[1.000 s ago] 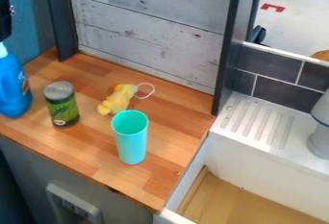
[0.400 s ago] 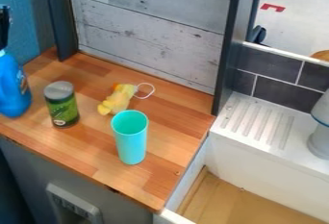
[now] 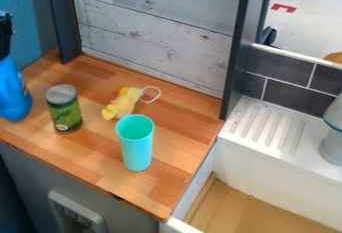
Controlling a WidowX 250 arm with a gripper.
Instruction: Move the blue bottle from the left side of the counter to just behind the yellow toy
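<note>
The wooden desk (image 3: pixel 177 127) has a blue bottle (image 3: pixel 12 93) at the view's left edge, the pincer (image 3: pixel 5 49) right at its top, its opening and grip impossible to tell. Rightward are a turquoise cup (image 3: pixel 137 148), a green can (image 3: pixel 65 113) and a yellow toy (image 3: pixel 121 105).

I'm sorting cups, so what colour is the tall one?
Turquoise cup, best seen in the camera view.

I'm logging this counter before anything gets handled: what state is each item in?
Blue bottle: roughly upright, its top by the claw.
Green can: upright, top closed.
Turquoise cup: upright, mouth open.
Yellow toy: lying down, white loop spread beside it.
Grey-white container: upright, partly out of view.
</note>
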